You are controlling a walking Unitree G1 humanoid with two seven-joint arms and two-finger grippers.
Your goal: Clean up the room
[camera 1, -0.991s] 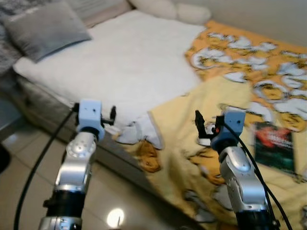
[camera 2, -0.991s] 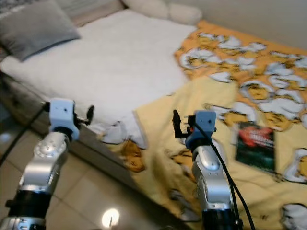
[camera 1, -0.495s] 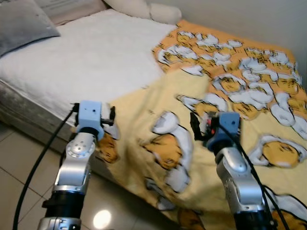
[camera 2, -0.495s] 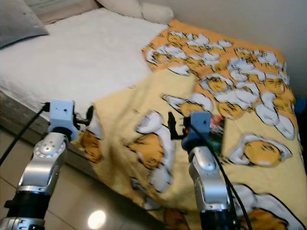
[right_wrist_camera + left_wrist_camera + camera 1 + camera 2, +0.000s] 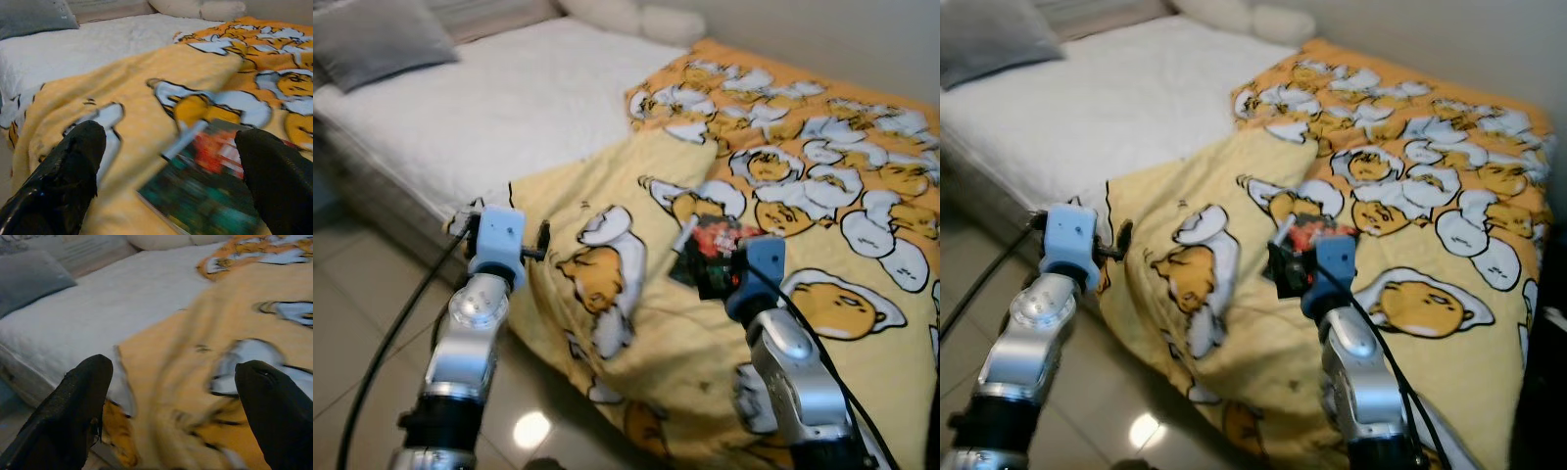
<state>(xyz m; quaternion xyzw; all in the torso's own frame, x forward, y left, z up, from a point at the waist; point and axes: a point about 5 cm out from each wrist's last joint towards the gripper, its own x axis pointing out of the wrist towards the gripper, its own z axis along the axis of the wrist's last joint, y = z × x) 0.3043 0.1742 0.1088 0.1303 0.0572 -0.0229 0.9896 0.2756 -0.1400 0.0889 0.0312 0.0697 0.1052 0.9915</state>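
Observation:
A dark book [image 5: 713,257] with a red and green cover lies on the yellow egg-print blanket [image 5: 636,323], which covers the bed's right part. My right gripper [image 5: 171,147] is open just short of the book [image 5: 215,196], and the book's near edge lies between its fingers [image 5: 73,166]. My left gripper [image 5: 541,242] is open at the blanket's hanging left corner, close to the bed's edge, with nothing between its fingers [image 5: 78,401].
The bare white mattress [image 5: 509,98] takes up the bed's left half, with a grey pillow [image 5: 382,39] and white pillows [image 5: 626,15] at its head. Tiled floor [image 5: 362,313] runs along the bed's near side.
The whole view has shifted as the camera moved. The book, half hidden behind the right wrist before, now lies just in front of the right gripper. Both grippers stay open.

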